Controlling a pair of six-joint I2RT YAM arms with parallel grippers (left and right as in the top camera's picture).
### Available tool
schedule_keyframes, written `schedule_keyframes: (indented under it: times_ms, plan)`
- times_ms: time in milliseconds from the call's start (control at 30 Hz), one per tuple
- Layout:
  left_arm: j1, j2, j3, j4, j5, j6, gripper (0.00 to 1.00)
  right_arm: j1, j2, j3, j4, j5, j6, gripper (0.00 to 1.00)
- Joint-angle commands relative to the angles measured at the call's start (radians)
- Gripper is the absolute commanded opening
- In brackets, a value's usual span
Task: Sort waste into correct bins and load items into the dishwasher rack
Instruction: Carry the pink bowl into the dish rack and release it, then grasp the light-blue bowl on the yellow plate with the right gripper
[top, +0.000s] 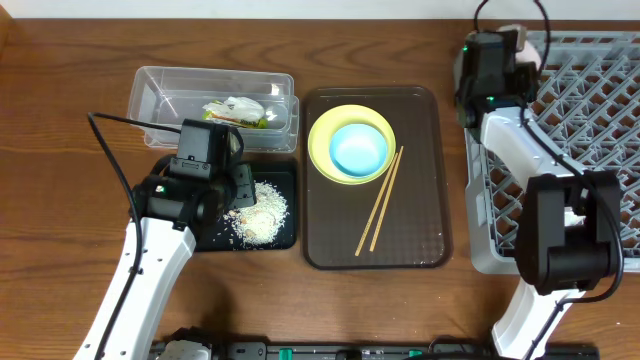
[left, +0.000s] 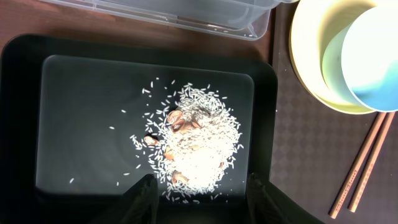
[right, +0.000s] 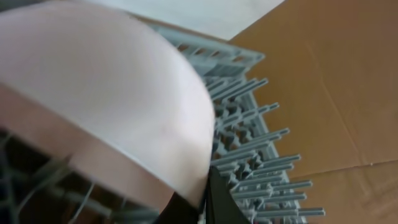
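Note:
The rice-like scraps (top: 258, 212) lie piled in the black tray (top: 284, 238); the pile (left: 196, 146) is in the middle of the left wrist view. My left gripper (left: 200, 198) is open well above the tray (left: 81, 99), near the pile's edge. The wrapper with white paper (top: 237, 110) lies in the clear tub (top: 160, 85). My right gripper (right: 202, 208) is shut on the rim of the white-pink bowl (right: 106, 106), held over the far left corner of the grey dishwasher rack (top: 585, 95). The light blue bowl (top: 358, 148) sits in the yellow plate (top: 322, 160). The chopsticks (top: 380, 200) lie beside them.
The plate, blue bowl and chopsticks rest on a brown serving tray (top: 420, 235) between the bins and the rack. The rack's pegs (right: 261, 162) stand close under the held bowl. The small white cup is out of view.

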Motion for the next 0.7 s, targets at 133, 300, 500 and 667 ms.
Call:
schedule_keyframes:
  times_ms: [133,300,500,667]
  plan:
    - [0.004,-0.002,0.011,-0.002,-0.012,0.012,0.50,0.045,-0.099,-0.003,-0.225,-0.163,0.214,0.09]
    - [0.004,-0.002,0.011,-0.002,-0.012,0.012,0.50,0.052,-0.220,-0.003,-0.389,-0.443,0.254,0.40]
    - [0.004,-0.002,0.011,-0.002,-0.012,0.013,0.50,0.088,-0.306,-0.003,-0.484,-0.905,0.360,0.43]
    - [0.004,-0.002,0.011,-0.002,-0.012,0.013,0.49,0.151,-0.285,-0.013,-0.492,-1.129,0.423,0.44]
